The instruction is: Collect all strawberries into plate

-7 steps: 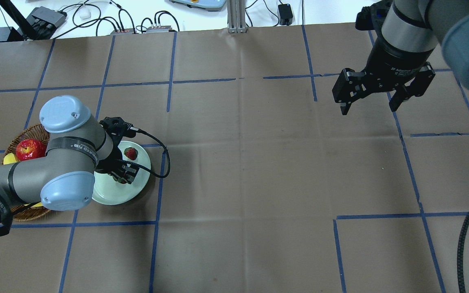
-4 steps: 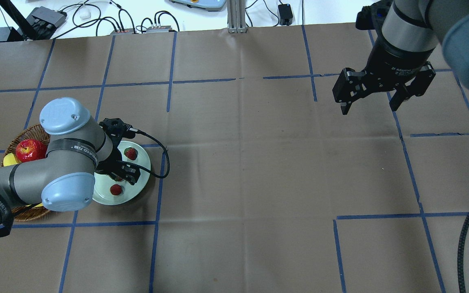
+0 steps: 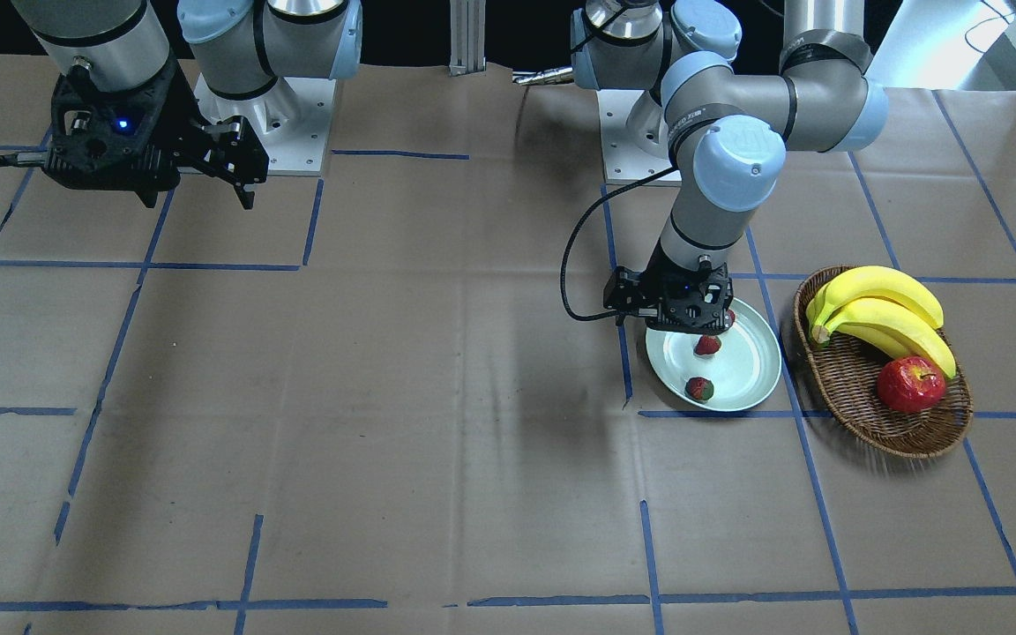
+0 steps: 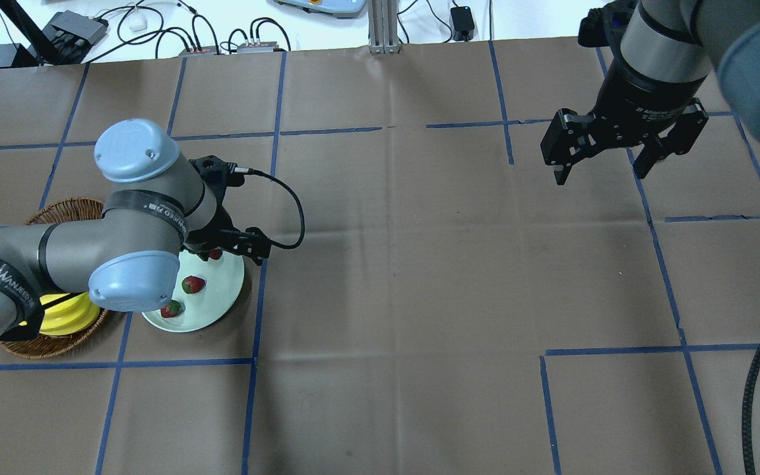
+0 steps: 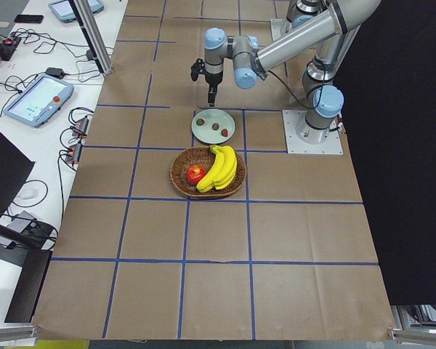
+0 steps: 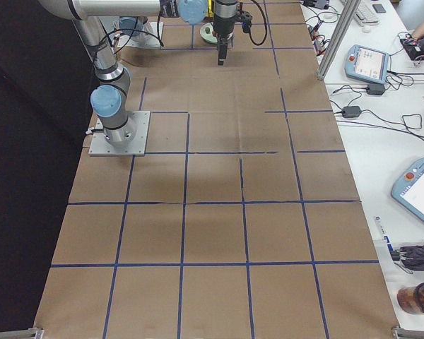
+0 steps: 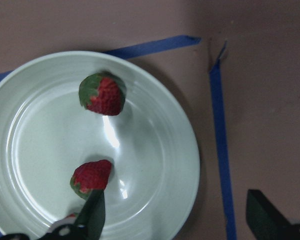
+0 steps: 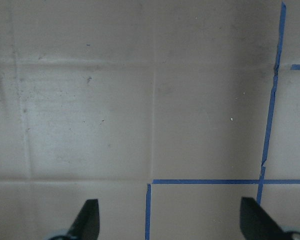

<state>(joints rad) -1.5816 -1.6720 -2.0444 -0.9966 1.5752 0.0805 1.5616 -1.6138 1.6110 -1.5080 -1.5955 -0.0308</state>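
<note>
Plate: a round, shallow, pale mint-green glossy plate [image 4: 220, 290] is sitting on the brown paper-covered desk [image 4: 419, 297], on the robot's left side. It is just beside a brown oval wicker basket [image 3: 861, 414] holding yellow bananas [image 3: 878, 309] and a shiny red apple [image 3: 911, 384].
Strawberries: two tiny red strawberries with green caps are lying in the open on the plate, the first strawberry [image 4: 193, 284] near its middle and the second strawberry [image 4: 171, 309] by its near rim. A third strawberry [image 4: 215, 253] is showing only partly at the far rim, under the robot's wrist.
Left hand: the left hand [image 7: 176, 220] is hovering over the plate's far edge, its fingers spread wide and carrying nothing.
Right hand: the right hand [image 4: 599, 173] is hanging over bare desk, well apart from the plate, released and empty.
Done: all three berries appear to be resting inside the plate.
Left: seemingly nothing to collect; no berry is showing elsewhere on the desk.
</note>
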